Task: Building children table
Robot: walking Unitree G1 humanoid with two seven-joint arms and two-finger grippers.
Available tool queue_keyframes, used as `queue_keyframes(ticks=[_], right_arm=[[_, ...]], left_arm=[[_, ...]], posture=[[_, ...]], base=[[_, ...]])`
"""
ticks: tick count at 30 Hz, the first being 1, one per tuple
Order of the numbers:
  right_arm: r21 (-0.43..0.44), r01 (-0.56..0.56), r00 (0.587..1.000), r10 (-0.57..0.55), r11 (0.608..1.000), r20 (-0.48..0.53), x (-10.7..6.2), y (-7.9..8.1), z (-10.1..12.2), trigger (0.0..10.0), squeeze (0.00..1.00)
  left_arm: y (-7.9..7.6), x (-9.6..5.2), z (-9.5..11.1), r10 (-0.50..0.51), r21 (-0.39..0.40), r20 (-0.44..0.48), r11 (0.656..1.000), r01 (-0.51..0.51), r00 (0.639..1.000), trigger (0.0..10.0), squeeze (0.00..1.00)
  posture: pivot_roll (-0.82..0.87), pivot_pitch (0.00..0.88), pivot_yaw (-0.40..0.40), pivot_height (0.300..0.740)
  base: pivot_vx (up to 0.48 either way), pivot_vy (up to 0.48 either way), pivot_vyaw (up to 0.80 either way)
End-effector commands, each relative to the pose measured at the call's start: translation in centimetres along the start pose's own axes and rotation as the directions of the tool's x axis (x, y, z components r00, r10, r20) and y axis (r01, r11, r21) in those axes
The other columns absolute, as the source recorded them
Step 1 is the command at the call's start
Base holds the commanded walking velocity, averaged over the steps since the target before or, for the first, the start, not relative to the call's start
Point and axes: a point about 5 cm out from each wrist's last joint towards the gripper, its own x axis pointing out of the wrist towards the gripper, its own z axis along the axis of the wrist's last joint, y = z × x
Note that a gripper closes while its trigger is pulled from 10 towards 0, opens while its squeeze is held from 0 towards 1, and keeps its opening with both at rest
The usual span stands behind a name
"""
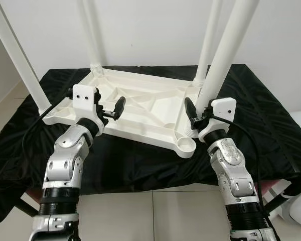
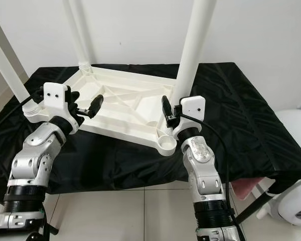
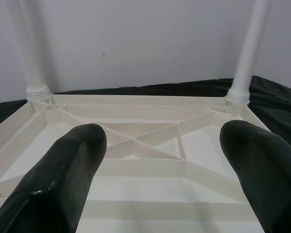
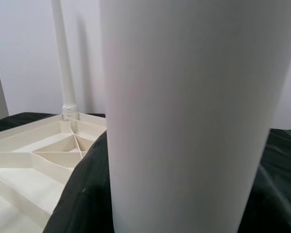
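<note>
- Head views: one upturned white plastic tabletop (image 1: 140,108) is seen lying on a black-draped counter (image 1: 261,110). Four white tubular legs are counted; three stand in corner sockets, and the fourth leg (image 1: 226,55) is grasped near its base by the right tool (image 1: 198,114) beside the empty near socket. The left tool (image 1: 110,108) is held forward over the tabletop's near edge.
- Left wrist view: the left tool's fingers (image 3: 63,179) are spread apart, released, above the ribbed underside.
- Right wrist view: the fourth leg is seen close between the dark fingers (image 4: 82,194).

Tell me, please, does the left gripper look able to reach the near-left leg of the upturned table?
Probably yes: the left gripper hangs open over the tabletop, with nothing between it and the near-left leg beside it.
</note>
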Motion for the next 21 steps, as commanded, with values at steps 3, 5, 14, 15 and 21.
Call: queue_keyframes(ticks=[3, 5, 14, 15, 21], right_arm=[[0.012, 0.006, 0.999, -0.006, 1.000, 0.047, -0.7, 0.4, 0.1, 10.0, 0.00], [0.027, 0.018, 0.998, -0.020, 0.999, 0.054, -1.3, 0.4, -0.3, 10.0, 0.00], [0.005, 0.042, 0.998, -0.042, 0.999, 0.054, -1.8, 0.1, -0.6, 10.0, 0.00], [0.006, 0.046, 0.997, -0.046, 0.999, 0.056, -1.8, 0.0, -0.6, 10.0, 0.00], [0.003, 0.062, 0.996, -0.062, 0.998, 0.067, -1.9, -0.5, -0.4, 10.0, 0.00]], left_arm=[[1.3, -1.0, -1.0, 0.259, 0.005, 0.020, 0.966, -0.259, 0.966, 10.0, 0.00], [1.9, -1.8, -1.8, 0.301, -0.009, 0.023, 0.954, -0.301, 0.953, 10.0, 0.00], [2.5, -3.0, -2.7, 0.350, 0.012, 0.038, 0.936, -0.351, 0.936, 10.0, 0.00], [2.5, -3.2, -2.8, 0.351, 0.015, 0.039, 0.936, -0.352, 0.936, 10.0, 0.00], [2.1, -3.8, -3.8, 0.337, 0.068, 0.047, 0.938, -0.339, 0.940, 10.0, 0.00]], posture=[[-0.10, 0.000, 0.077, 0.740], [-0.10, 0.000, 0.075, 0.740], [-0.10, 0.004, 0.058, 0.740], [-0.11, 0.006, 0.057, 0.740], [-0.11, 0.000, 0.054, 0.740]], base=[[0.000, 0.000, 0.00], [0.000, 0.000, 0.00], [0.000, 0.000, 0.00], [0.000, 0.000, 0.00], [0.000, 0.000, 0.00]])
